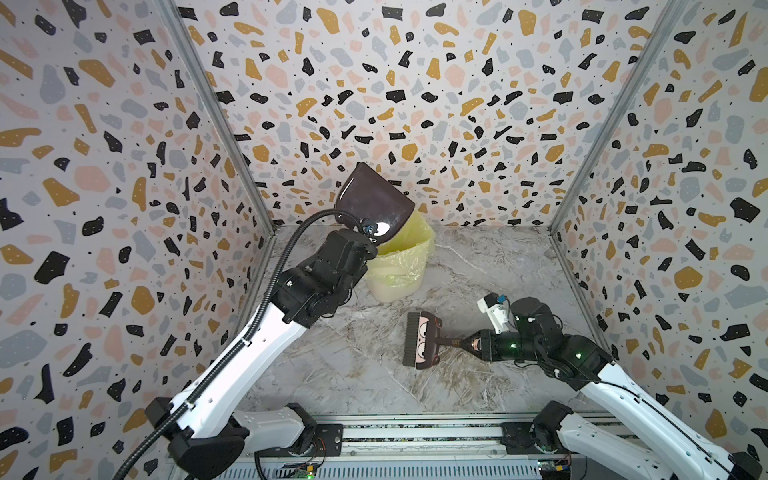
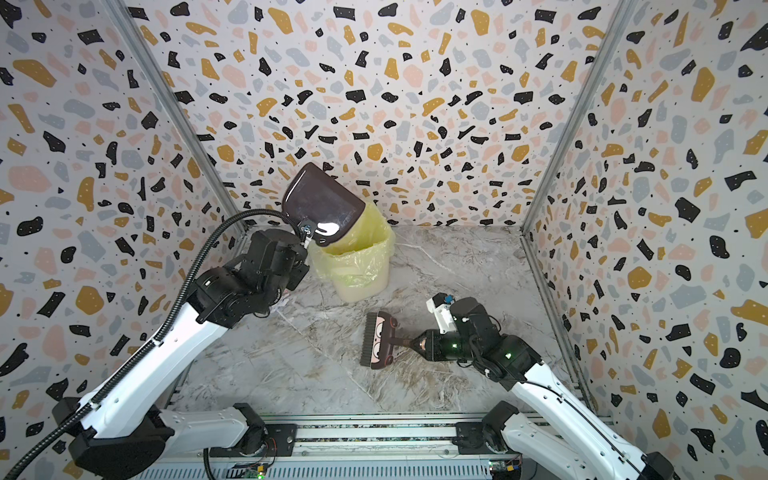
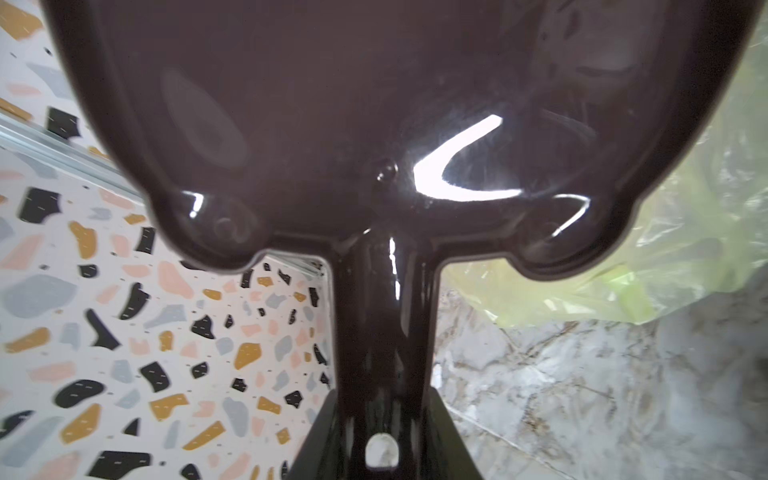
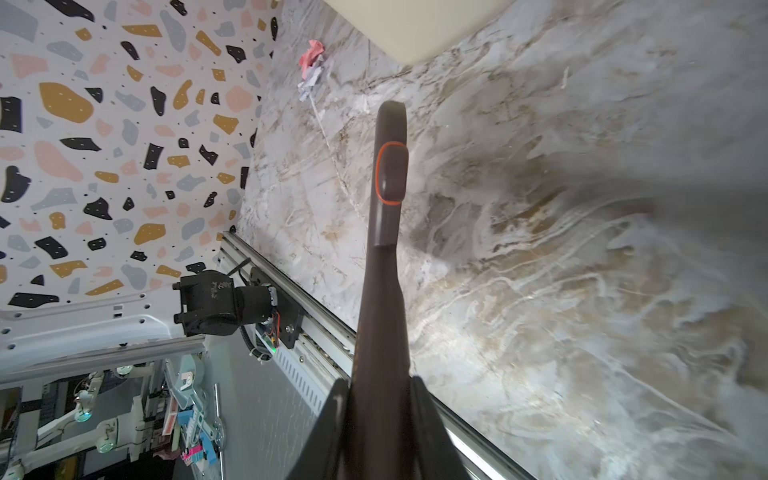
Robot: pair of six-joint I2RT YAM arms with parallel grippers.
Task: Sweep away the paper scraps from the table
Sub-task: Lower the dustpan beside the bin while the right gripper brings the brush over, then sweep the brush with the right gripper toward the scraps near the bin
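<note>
The left gripper, clamped on the pan, is tipping it over the bin; the right gripper is clamping the brush. Some scraps are lying on the table, seemingly under the left arm; pan and brush are needed there next.

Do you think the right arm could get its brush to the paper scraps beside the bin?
Probably yes: bare table lies between the brush and the scraps, though the left arm hangs over them, so it may be tight.
</note>
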